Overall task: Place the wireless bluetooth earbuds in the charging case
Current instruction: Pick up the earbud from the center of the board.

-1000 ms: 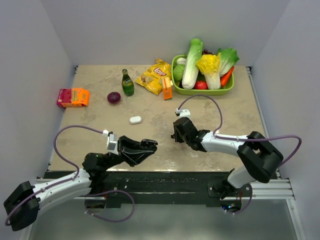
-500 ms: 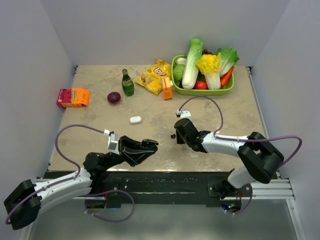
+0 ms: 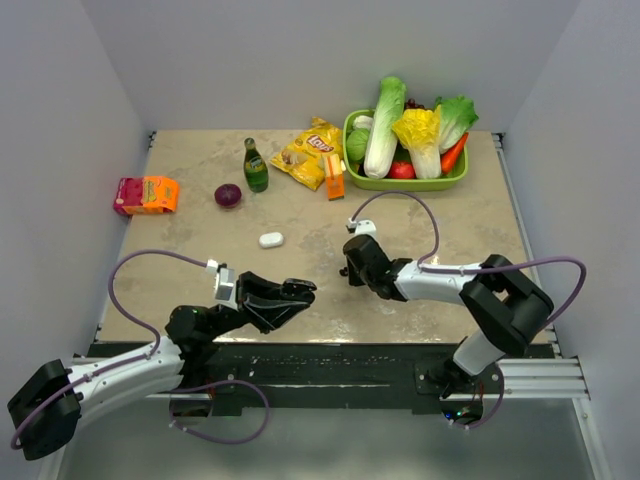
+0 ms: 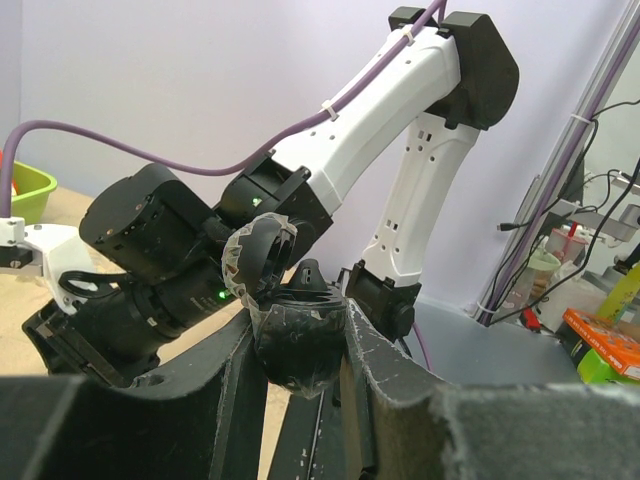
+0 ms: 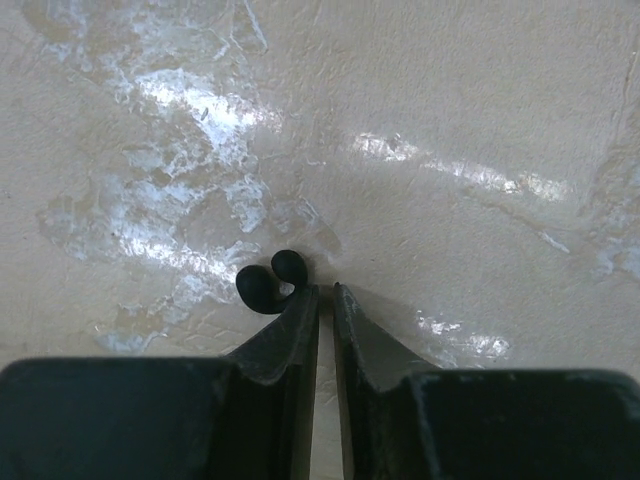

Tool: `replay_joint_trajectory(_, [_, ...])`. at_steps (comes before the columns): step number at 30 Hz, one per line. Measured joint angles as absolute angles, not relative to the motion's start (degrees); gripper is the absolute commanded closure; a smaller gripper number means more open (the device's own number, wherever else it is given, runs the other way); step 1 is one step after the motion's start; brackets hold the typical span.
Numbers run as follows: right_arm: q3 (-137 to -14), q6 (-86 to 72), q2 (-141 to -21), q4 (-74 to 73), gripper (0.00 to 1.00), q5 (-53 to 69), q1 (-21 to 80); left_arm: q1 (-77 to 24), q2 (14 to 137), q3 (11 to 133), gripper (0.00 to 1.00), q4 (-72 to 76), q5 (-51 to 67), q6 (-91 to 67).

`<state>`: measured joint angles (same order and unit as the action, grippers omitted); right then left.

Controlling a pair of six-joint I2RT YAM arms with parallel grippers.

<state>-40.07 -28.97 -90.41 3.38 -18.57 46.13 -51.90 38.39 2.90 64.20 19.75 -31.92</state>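
From above, the left gripper (image 3: 290,293) hangs over the near table (image 3: 180,215) edge. The right gripper (image 3: 347,266) is down at the surface, well apart from it. A white pod (image 3: 271,239) lies beyond the left gripper. The bud is too small to make out here.

The left wrist view shows that gripper's fingers pinching a black case (image 4: 297,345) between their tips. Its lid (image 4: 255,256) is tipped open toward the right arm.

In the right wrist view the fingers (image 5: 290,335) are all but pressed together, with only a thin empty slit between them. One black clip-shaped bud lies on the table just outside the left fingertip. It touches the fingertip and is not between the pads.

The grasp looks missed (my reading). Risks from here:
- Closing again from this spot would catch nothing.
- Sliding sideways could flick the bud away, since it is rounded and light.
- Reopening this low may shove it with the left finger.

Compared with half a second ago, the right gripper has shifted slightly left and its elbow has swung inward. The left arm and the case have not moved.
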Motion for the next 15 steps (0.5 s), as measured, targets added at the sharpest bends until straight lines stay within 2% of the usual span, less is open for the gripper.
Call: replay_joint_trajectory(15, [-42.5, -28.2, -92.8, 3.8, 0.76, -18.6, 46.1, -51.9, 38.2, 2.9, 1.0, 64.2, 19.8, -31.9])
